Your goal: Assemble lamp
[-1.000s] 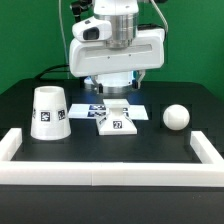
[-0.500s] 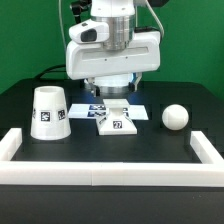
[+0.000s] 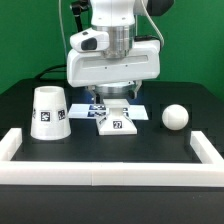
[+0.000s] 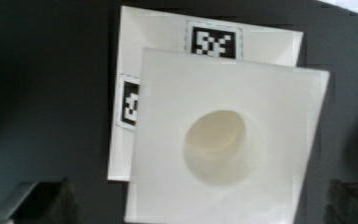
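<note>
Small square matte white lamp base [image 3: 117, 123] with a tag sits mid-frame in the exterior view, in front of the flat white marker board [image 3: 138, 107]. Gripper [image 3: 113, 98] hangs right above it, jaws apart. White tagged cone shade [image 3: 50, 112] at left, white ball bulb [image 3: 176, 116] at right. Long white bar border [image 3: 100, 178] along the bottom.

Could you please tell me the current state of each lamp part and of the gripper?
base: flat on the table, socket empty, not gripped
gripper: open, empty, above the base
bulb: loose on the table, apart from the base
shade: upright on the table, not mounted
</note>
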`<state>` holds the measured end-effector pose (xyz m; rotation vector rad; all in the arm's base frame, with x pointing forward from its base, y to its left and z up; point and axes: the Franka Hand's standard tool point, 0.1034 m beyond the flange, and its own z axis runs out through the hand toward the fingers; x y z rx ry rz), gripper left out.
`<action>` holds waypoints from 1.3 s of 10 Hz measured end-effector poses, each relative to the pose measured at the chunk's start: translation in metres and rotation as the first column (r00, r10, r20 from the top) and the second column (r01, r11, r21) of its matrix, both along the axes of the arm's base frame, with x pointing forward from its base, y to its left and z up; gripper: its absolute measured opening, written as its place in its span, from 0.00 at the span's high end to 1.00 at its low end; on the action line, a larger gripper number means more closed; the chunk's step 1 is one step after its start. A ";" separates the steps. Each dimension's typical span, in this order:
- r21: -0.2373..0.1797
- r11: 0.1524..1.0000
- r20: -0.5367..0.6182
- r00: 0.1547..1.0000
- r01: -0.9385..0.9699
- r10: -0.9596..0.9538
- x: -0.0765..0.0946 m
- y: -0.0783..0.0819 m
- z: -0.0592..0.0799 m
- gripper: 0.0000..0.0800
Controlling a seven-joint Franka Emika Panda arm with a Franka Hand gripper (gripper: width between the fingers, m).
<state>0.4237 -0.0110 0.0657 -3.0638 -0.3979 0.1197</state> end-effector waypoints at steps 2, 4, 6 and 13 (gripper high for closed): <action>-0.002 1.000 0.003 1.000 0.000 0.000 -0.002 0.000 -0.008 0.13; -0.002 1.000 0.001 1.000 -0.002 0.002 -0.003 0.001 -0.011 0.13; -0.002 1.000 -0.002 1.000 -0.008 0.008 -0.004 0.000 -0.015 0.13; -0.002 1.000 -0.007 1.000 -0.010 0.010 -0.006 0.001 -0.020 0.33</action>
